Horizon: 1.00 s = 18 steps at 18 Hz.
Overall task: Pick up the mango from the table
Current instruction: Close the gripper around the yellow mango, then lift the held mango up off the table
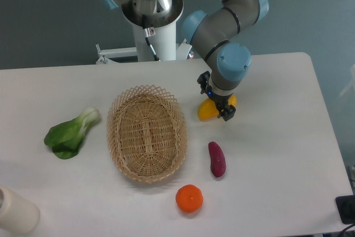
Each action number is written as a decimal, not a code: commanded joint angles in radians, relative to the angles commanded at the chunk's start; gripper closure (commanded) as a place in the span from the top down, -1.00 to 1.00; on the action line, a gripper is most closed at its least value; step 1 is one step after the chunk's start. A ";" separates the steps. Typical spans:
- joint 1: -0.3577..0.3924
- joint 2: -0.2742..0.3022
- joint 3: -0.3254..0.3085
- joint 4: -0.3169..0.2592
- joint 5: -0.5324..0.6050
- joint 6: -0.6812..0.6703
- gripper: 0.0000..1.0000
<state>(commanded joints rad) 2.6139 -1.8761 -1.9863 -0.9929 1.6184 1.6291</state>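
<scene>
The mango (207,111) is a yellow-orange oblong fruit lying on the white table (277,137), just right of the basket. My gripper (220,106) is lowered straight over it, with its black fingers (227,113) on either side of the fruit's middle. The wrist covers the middle of the mango, so only its two yellow ends show. The mango looks to be resting on the table. I cannot tell whether the jaws are pressed against it or stand slightly apart.
A woven wicker basket (147,132) stands left of the mango. A dark purple sweet potato (216,159) and a round orange (189,198) lie in front. A bok choy (71,133) lies at the left, a white cylinder (16,212) at the front left corner.
</scene>
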 joint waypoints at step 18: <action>0.002 0.006 -0.037 0.140 0.018 -0.008 -0.36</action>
<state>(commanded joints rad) 2.6154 -1.8699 -2.0234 -0.8529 1.6368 1.6214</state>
